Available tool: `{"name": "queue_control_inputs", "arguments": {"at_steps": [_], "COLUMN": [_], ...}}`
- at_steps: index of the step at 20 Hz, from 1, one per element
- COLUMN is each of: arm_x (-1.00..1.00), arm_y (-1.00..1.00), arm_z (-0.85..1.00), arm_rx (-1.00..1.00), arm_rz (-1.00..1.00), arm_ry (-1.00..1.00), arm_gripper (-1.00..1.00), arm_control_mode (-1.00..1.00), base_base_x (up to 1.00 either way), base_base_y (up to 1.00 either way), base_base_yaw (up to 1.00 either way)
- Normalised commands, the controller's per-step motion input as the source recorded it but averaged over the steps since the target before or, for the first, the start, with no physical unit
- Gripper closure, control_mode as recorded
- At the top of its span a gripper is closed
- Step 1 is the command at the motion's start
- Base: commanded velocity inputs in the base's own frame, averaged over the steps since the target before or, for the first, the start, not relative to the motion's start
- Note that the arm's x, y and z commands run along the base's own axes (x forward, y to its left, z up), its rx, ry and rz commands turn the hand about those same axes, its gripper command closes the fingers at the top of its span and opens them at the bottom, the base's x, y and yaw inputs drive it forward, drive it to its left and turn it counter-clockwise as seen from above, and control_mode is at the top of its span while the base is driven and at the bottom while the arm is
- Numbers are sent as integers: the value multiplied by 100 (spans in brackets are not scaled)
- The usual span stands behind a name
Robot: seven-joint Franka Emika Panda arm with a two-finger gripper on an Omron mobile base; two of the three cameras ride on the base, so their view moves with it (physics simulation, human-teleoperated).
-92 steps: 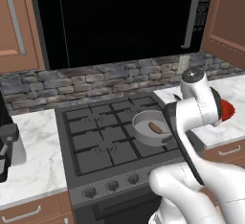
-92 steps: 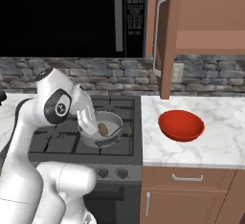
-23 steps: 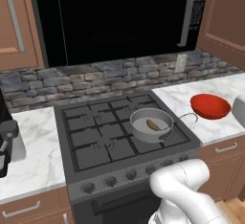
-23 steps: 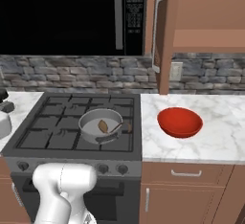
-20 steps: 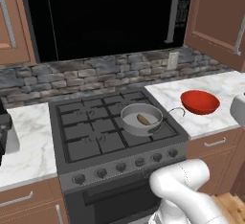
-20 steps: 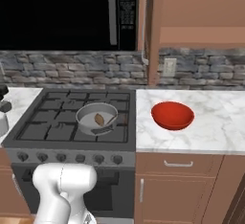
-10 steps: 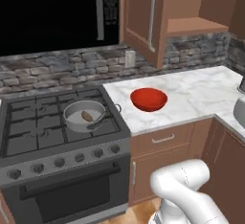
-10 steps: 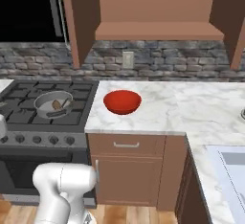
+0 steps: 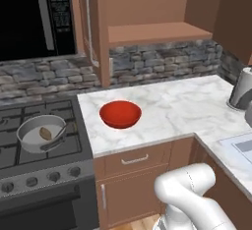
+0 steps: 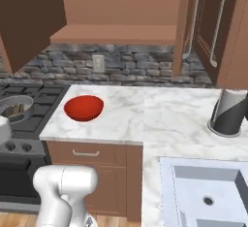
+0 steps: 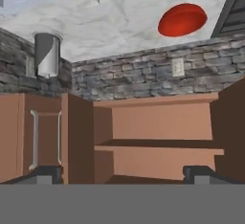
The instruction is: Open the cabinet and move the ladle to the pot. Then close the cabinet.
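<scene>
Spread wide with nothing held, the gripper [image 11: 122,173] is aimed at the open reddish-brown cabinet [image 11: 158,137], its bare shelves exposed. On the stove, the dark ladle [image 9: 55,133] is seen lying in the grey pot [image 9: 40,133], beside a red bowl [image 9: 120,114].

No legible text or labels.

the claw [image 11: 122,173] is upside down, its fingertips spread wide, gripping nothing.

even soft rendered light, slightly blurry
</scene>
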Motion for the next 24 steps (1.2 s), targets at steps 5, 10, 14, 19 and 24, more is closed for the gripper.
{"name": "queue_control_inputs", "arguments": {"at_steps": [5, 10, 14, 19, 24], "arm_x": [0, 0, 0, 0, 0], "arm_y": [0, 0, 0, 0, 0], "arm_z": [0, 0, 0, 0, 0], "arm_rx": [0, 0, 0, 0, 0], "arm_rz": [0, 0, 0, 0, 0], "arm_ry": [0, 0, 0, 0, 0], "arm_gripper": [-100, -100, -100, -100, -100], "arm_control_mode": [100, 100, 100, 100, 100], "base_base_x": [77, 76, 19, 0, -1], "base_base_y": [-2, 6, -51, -71, -68], "base_base_yaw": [18, 21, 21, 18, 6]}}
